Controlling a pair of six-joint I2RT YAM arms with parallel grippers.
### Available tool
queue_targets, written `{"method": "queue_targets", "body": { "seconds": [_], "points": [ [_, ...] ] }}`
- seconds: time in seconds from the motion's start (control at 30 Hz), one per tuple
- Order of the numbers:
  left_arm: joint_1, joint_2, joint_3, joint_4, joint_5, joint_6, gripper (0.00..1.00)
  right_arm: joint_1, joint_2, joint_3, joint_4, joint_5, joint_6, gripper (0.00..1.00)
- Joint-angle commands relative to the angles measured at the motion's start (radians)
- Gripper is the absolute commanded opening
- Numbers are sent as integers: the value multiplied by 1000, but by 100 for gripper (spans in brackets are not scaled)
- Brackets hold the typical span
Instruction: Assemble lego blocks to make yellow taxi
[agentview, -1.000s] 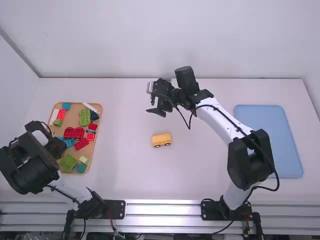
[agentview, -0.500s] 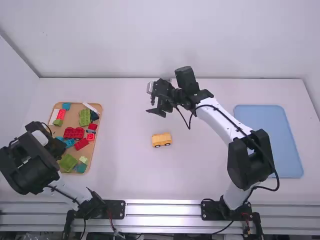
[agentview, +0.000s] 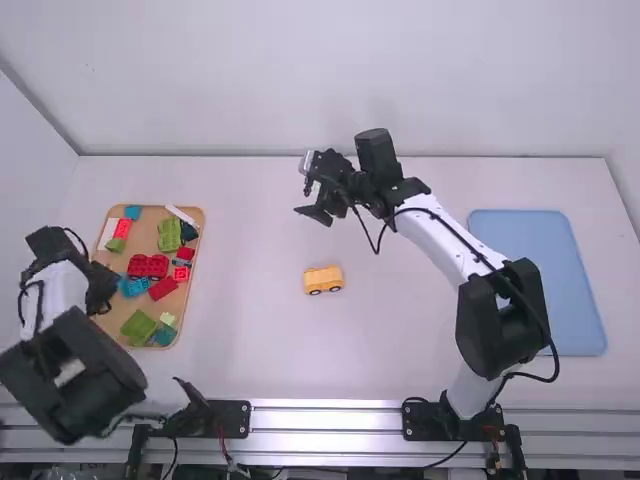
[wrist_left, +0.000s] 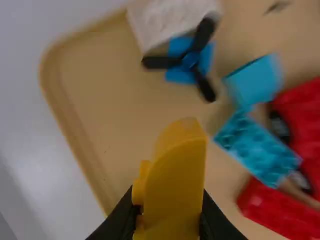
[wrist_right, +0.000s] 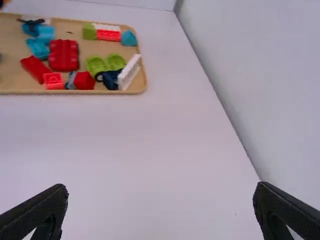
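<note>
My left gripper (agentview: 103, 300) is over the left edge of the tray in the high view. In the left wrist view that gripper (wrist_left: 167, 222) is shut on a yellow block (wrist_left: 175, 175) with a curved top, which hangs above the tray's bare floor. A yellow car body (agentview: 323, 280) stands on dark wheels mid-table, apart from both grippers. Beyond it, toward the back of the table, is my right gripper (agentview: 310, 200); in the right wrist view this gripper (wrist_right: 160, 205) is open, its fingers wide apart with nothing between them.
The wooden tray (agentview: 152, 212) at the left holds several red, green and blue blocks. A black propeller piece (wrist_left: 190, 61) and a light blue block (wrist_left: 257, 147) lie inside it. A blue mat (agentview: 535, 280) lies at the right. Walls border the table's back and sides.
The left arm has swung its forearm and gripper around at the tray's left side, its elbow now lower in the high view. My right gripper has shifted slightly; the car body stayed put.
</note>
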Motion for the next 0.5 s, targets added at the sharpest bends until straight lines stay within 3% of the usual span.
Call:
{"method": "queue_targets", "body": {
  "seconds": [0.0, 0.23, 0.33, 0.37, 0.47],
  "points": [
    [-81, -105, 14, -3, 98, 101, 5, -1, -18, -12, 6, 47, 99, 99],
    [-471, -240, -34, 129, 390, 412, 5, -12, -18, -49, 41, 34, 97, 98],
    [-679, -240, -90, 276, 420, 517, 5, -26, -18, -129, 183, 34, 251, 98],
    [-679, -240, -90, 276, 420, 517, 5, -26, -18, -129, 183, 34, 251, 98],
    [-845, -240, -182, 486, 381, 596, 10, -73, -18, -226, 351, -14, 478, 99]
  ]
}}
